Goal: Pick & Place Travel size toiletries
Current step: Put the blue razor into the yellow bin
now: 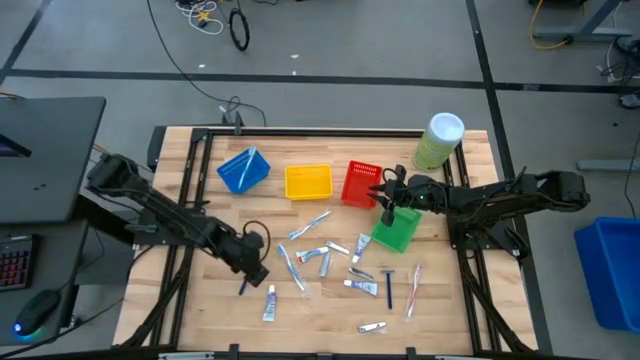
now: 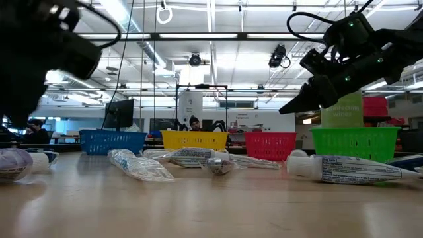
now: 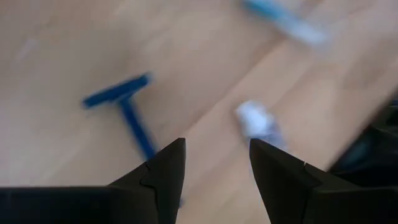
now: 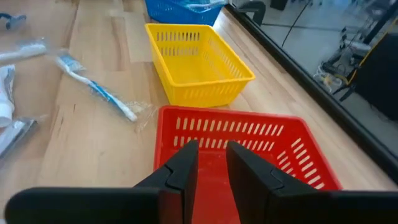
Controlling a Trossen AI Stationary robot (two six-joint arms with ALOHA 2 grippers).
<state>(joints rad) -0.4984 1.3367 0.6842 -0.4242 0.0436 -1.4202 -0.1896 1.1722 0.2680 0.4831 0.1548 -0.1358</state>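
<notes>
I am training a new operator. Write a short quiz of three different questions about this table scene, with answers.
1. True or false: the right pincer is above the red bin.
2. Which bin stands between the blue bin and the red one? A green, B yellow, C none.
3. Fill in: the left pincer points down at a blue ____ on the wooden table.

Key: 1 true; 2 B, the yellow bin; 3 razor.
</notes>
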